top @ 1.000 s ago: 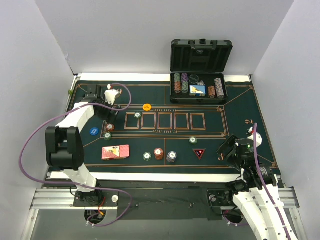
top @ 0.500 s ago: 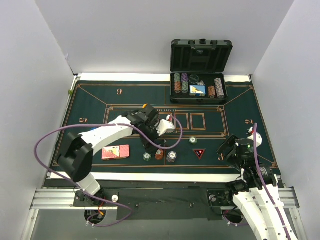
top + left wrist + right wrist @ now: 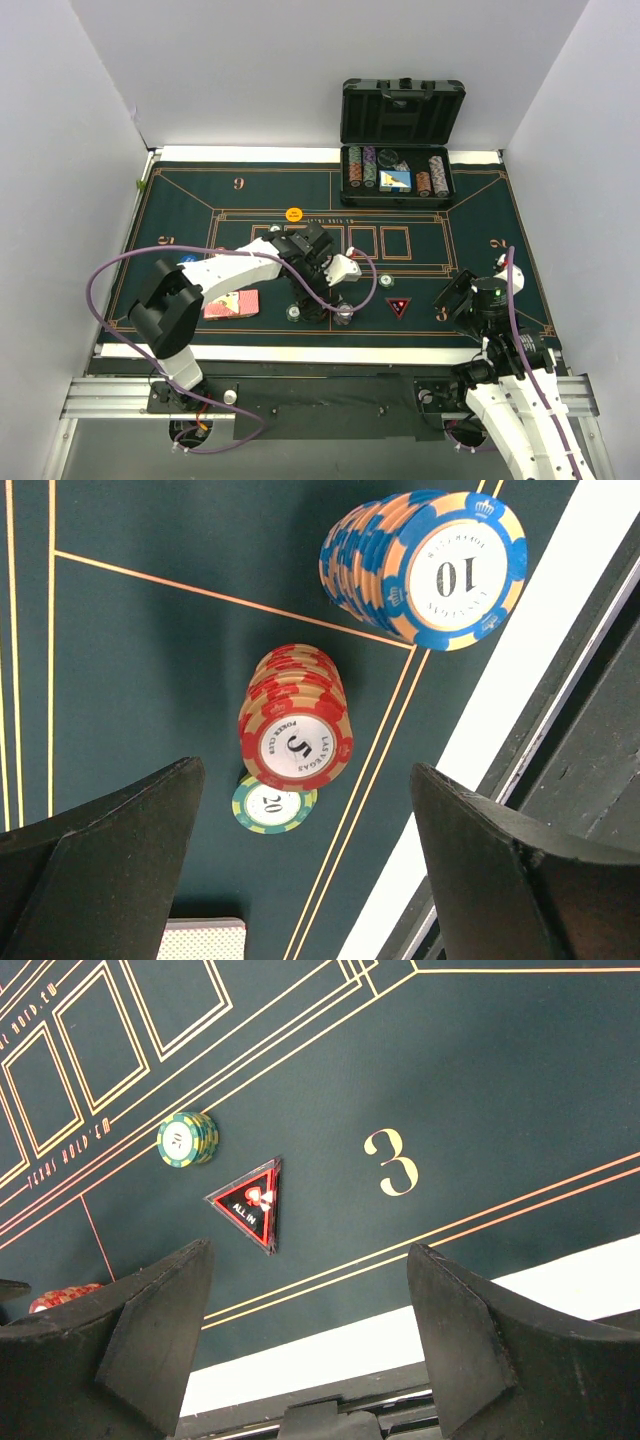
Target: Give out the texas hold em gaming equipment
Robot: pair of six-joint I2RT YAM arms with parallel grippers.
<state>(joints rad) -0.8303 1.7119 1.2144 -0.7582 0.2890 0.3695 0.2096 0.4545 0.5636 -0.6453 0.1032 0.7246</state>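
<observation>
Over the middle of the frame, the left claw (image 3: 305,865) gapes wide above the ribbed red chip stack (image 3: 296,742). A flat green chip (image 3: 273,805) lies just beside it, lower left. The blue stack (image 3: 440,565) sits upper right, near the white border of the felt mat (image 3: 150,660). The right claw (image 3: 305,1330) is spread, gripping nothing, above open felt.

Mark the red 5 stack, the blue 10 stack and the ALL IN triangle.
red 5 stack (image 3: 296,748): left wrist view, white centre of the top chip.
blue 10 stack (image 3: 455,573): left wrist view, white centre of the top chip.
ALL IN triangle (image 3: 250,1205): right wrist view, middle of its black face.
</observation>
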